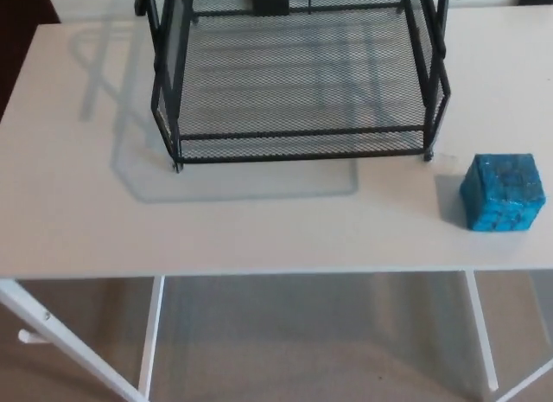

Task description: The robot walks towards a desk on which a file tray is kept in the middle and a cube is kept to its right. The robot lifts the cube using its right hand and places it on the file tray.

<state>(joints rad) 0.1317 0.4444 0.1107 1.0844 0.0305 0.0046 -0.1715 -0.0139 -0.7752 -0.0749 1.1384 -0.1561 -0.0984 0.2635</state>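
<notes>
The blue cube point(503, 193) sits on the white desk point(86, 203) just right of the mesh file tray point(302, 147), lifting and placing not yet done; neither robot hand is visible, finger state unknowable.

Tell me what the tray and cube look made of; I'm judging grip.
The file tray looks like black metal wire mesh, matte, see-through grid. The cube looks blue with mottled, slightly shiny faces, perhaps foil wrap or painted foam; unclear.
</notes>
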